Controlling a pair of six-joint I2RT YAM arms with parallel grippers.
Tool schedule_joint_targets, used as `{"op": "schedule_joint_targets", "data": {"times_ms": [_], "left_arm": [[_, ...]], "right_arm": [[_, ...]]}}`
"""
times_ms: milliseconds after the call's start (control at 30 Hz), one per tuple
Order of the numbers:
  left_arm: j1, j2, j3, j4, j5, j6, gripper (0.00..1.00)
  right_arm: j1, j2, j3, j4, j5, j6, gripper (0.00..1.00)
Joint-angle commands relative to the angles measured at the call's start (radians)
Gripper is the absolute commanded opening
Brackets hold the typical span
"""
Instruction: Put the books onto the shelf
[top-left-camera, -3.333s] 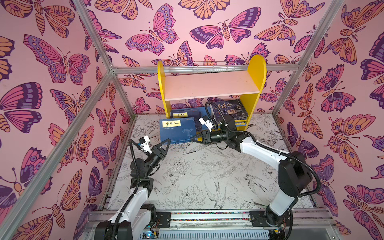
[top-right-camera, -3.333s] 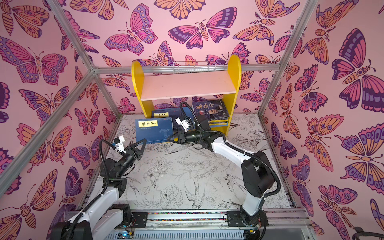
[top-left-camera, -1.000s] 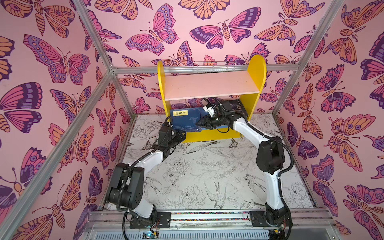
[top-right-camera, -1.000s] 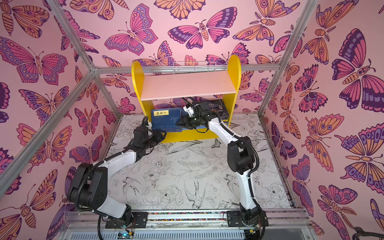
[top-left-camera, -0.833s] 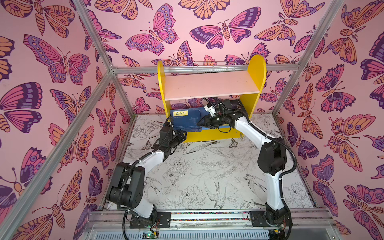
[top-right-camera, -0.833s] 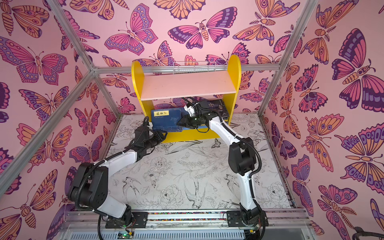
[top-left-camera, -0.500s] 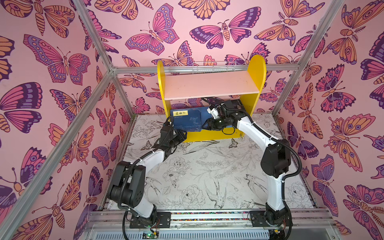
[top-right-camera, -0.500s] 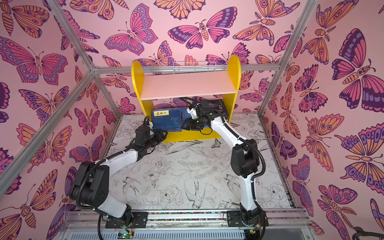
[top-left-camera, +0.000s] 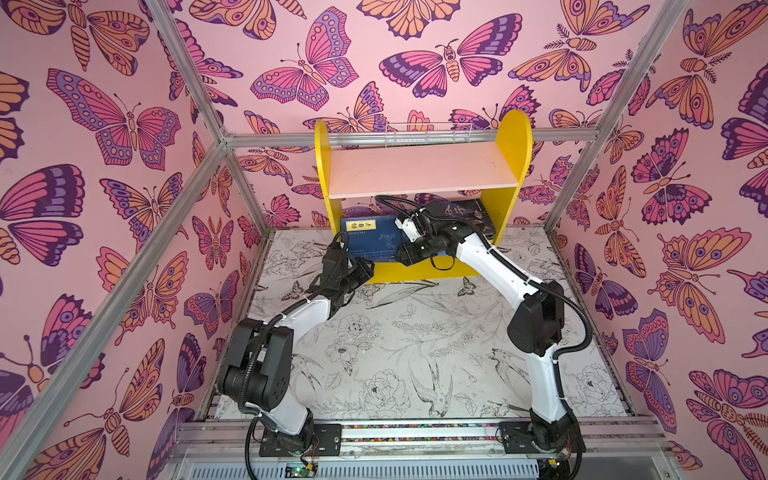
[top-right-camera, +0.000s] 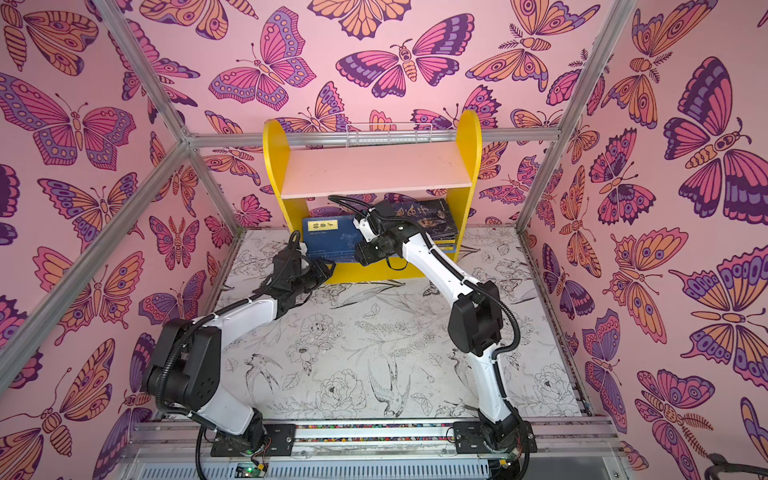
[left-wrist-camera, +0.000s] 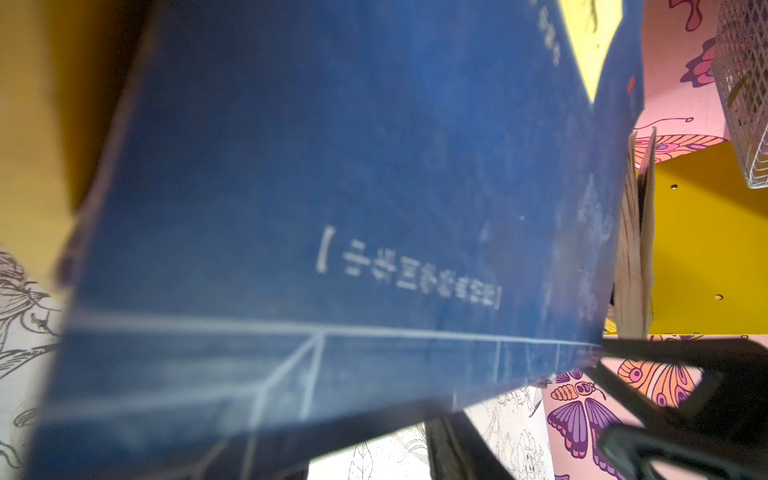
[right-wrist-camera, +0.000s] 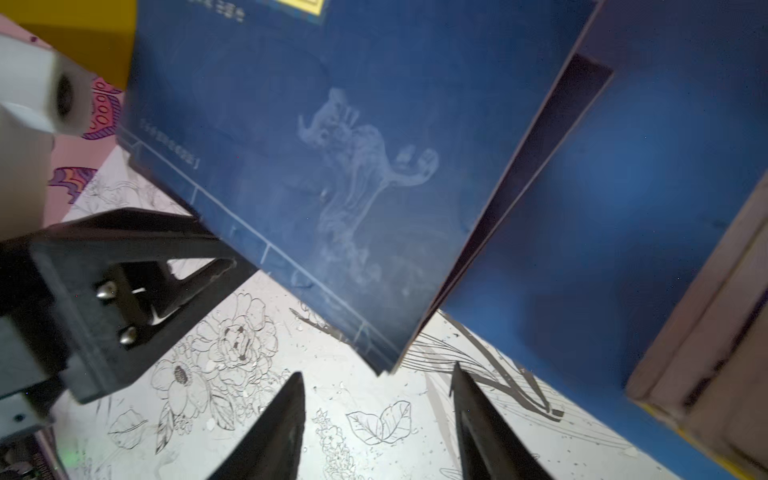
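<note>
At the bottom of both top views the two arms are reaching up the frame across the flower-printed bench (top-left-camera: 415, 353), and no book is lying on it. The navy book (top-left-camera: 372, 241), which a few seconds ago was held up by the right tool in front of the shelf (top-left-camera: 525, 141), is now sitting in the left half of the lower tier, just above the middle of the frame. Its cover is tilting toward the camera and its near edge is overhanging the yellow base strip (top-left-camera: 419, 272). The left tool (top-left-camera: 362, 269) is staying at that near edge with its fingers spread, and it seems to be propping the book rather than pinching it. The right tool (right-wrist-camera: 376, 384), which a second ago was reaching in at the book's right side, is now standing open and empty with the book's corner just ahead of its tips, so it appears to be letting go. Farther back, at the right of the same tier, a dark stack of books (top-left-camera: 473, 212) is already resting in place, and the pink upper board (top-left-camera: 419, 170) is carrying nothing. I am judging this book nearly shelved, probably needing only a push deeper.
</note>
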Motion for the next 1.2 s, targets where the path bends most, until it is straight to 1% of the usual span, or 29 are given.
{"op": "schedule_joint_targets", "data": {"times_ms": [0,200,367,667,1000,1167], "left_arm": [[0.003,0.017,0.022,0.009,-0.047,-0.018,0.44],[-0.020,-0.004,0.020,-0.009,-0.145,-0.008,0.44],[-0.032,-0.007,0.037,-0.029,-0.197,0.005,0.44],[-0.032,0.008,0.073,-0.082,-0.222,0.022,0.44],[-0.032,0.035,0.118,-0.124,-0.242,0.038,0.44],[-0.033,0.039,0.127,-0.127,-0.248,0.039,0.44]], "right_arm": [[0.005,0.051,0.048,-0.077,0.059,-0.075,0.56],[0.016,0.035,0.015,-0.074,0.091,-0.124,0.57],[0.018,0.032,0.000,-0.053,0.104,-0.132,0.57],[0.019,0.100,0.052,-0.013,0.116,-0.100,0.57],[0.019,0.102,0.053,0.085,0.140,-0.072,0.56],[0.019,0.102,0.050,0.110,0.141,-0.066,0.52]]}}
